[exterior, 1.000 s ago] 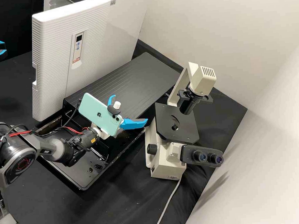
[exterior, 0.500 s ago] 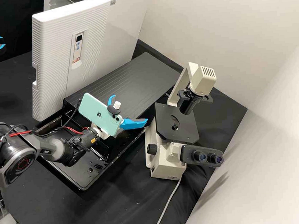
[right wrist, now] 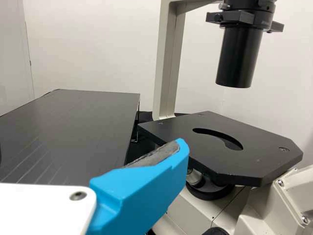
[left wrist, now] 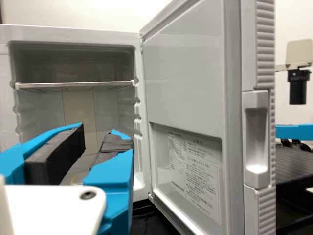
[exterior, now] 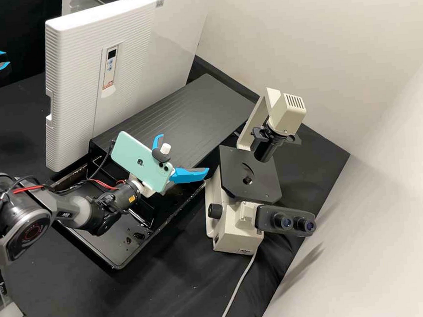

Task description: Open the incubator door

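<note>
- Plain off-white wall (exterior: 279, 21) behind the bench in the high view.
- Second pale wall (exterior: 398, 173) at the right, meeting the first, brightly lit.
- Soft slanting shadow (exterior: 301, 271) low on the second wall.
- Black bench top (exterior: 173, 298), creased near the right wall.
- Black backdrop (exterior: 10, 23) at upper left.
</note>
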{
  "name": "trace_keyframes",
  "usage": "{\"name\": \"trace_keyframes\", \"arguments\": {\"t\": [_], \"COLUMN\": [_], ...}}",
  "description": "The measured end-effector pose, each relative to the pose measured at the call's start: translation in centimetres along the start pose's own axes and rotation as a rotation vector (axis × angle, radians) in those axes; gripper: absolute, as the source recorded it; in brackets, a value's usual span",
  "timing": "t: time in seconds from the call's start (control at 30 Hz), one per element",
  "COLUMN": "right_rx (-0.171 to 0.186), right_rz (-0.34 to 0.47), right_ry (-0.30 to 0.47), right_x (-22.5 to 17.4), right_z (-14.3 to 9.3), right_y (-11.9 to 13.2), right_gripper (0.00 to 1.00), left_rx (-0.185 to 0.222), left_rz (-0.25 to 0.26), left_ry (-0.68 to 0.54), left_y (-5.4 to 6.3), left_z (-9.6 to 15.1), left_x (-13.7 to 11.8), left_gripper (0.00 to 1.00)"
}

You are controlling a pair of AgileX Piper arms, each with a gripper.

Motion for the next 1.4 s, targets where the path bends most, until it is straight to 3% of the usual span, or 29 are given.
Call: {"name": "trace_keyframes", "arguments": {"t": [0.2,0.4,0.6,1.1,1.13,1.4], "right_rx": [0.000,0.000,0.000,0.000,0.000,0.000], "right_rz": [0.000,0.000,0.000,0.000,0.000,0.000], "right_ry": [0.000,0.000,0.000,0.000,0.000,0.000], "right_x": [0.0,0.0,0.0,0.0,0.0,0.0], "right_z": [0.0,0.0,0.0,0.0,0.0,0.0], "right_y": [0.0,0.0,0.0,0.0,0.0,0.0], "right_gripper": [1.00,1.00,1.00,1.00,1.00,1.00], "left_rx": [0.015,0.008,0.030,0.016,0.016,0.037], "left_rz": [0.019,0.002,0.000,-0.010,-0.003,0.001], "left_ry": [0.010,0.003,-0.007,-0.023,-0.027,-0.014], "left_y": [0.1,-0.2,-0.3,-0.5,-0.3,-0.3], "left_z": [0.1,0.2,0.4,0.4,0.5,0.4], "left_x": [0.2,0.4,0.5,1.0,1.2,1.4], "left_gripper": [0.00,0.00,0.00,0.00,1.00,1.00]}}
